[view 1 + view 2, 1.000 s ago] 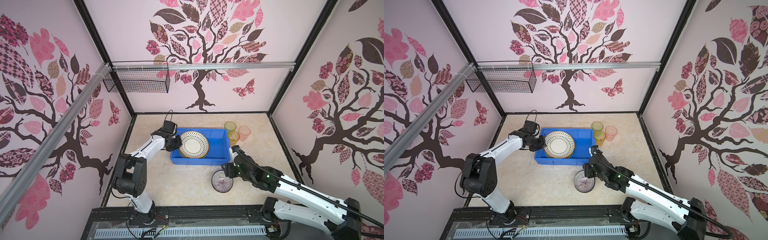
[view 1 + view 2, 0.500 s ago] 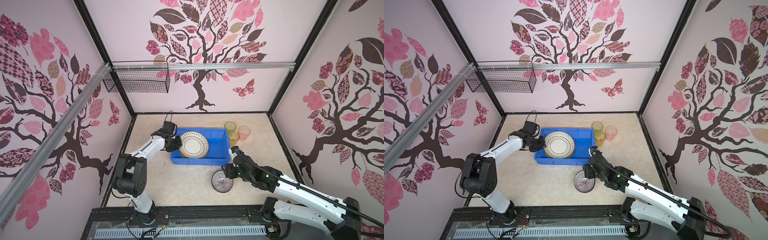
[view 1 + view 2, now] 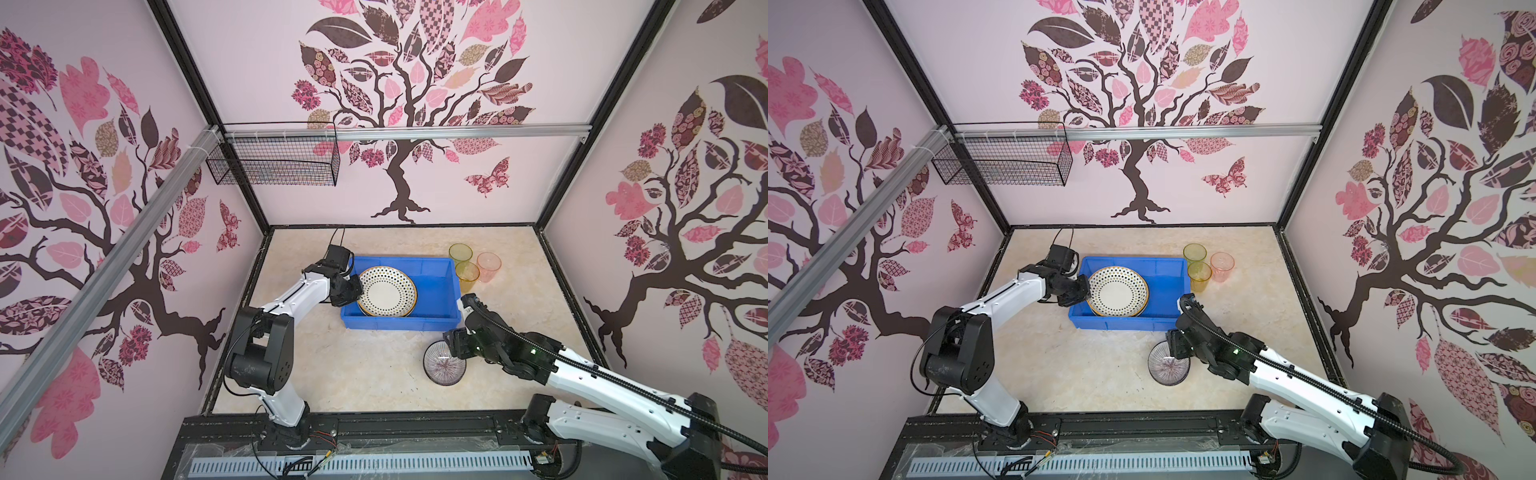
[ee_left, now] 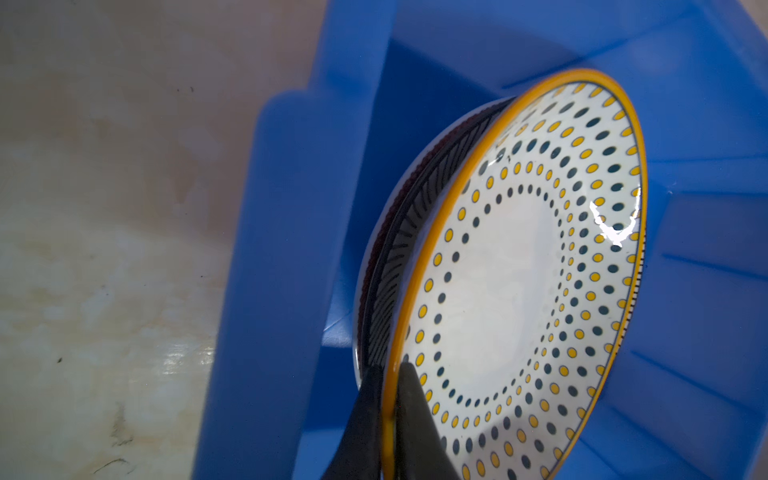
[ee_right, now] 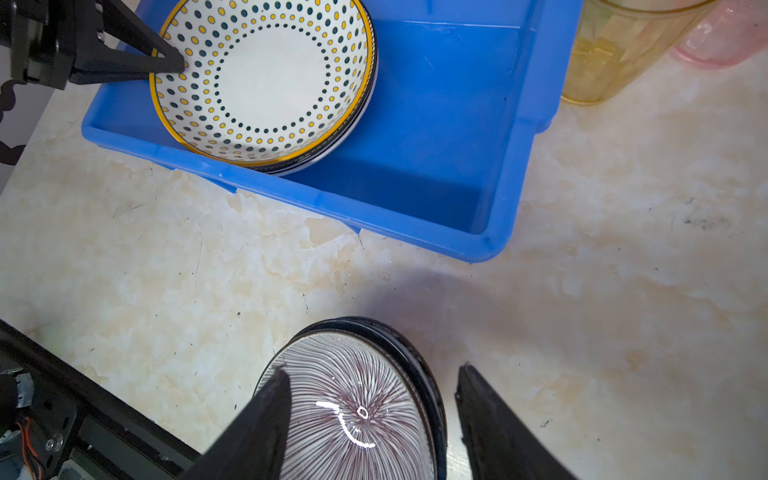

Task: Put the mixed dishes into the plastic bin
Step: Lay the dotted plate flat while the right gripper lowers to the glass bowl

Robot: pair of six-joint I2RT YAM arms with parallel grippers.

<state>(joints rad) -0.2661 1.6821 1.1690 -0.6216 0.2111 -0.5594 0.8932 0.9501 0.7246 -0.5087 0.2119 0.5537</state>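
The blue plastic bin (image 3: 399,322) (image 3: 1126,324) holds a stack of plates. On top lies the dotted-rim plate (image 3: 386,291) (image 4: 519,282) (image 5: 266,79), over a striped-rim plate (image 4: 399,241). My left gripper (image 3: 358,289) (image 3: 1089,289) (image 4: 388,368) is shut on the dotted plate's yellow rim at the bin's left end. In front of the bin, the purple-striped bowl (image 3: 444,363) (image 3: 1168,365) (image 5: 353,415) rests on a dark-rimmed bowl. My right gripper (image 3: 453,349) (image 5: 372,369) is open astride its rim, one finger over the inside, one outside.
Three translucent cups stand right of the bin: a yellow-green one (image 3: 460,252), a yellow one (image 3: 467,272) (image 5: 615,54) and a pink one (image 3: 488,266) (image 5: 723,37). A black wire basket (image 3: 274,160) hangs on the back-left rail. Black frame edges bound the marble table.
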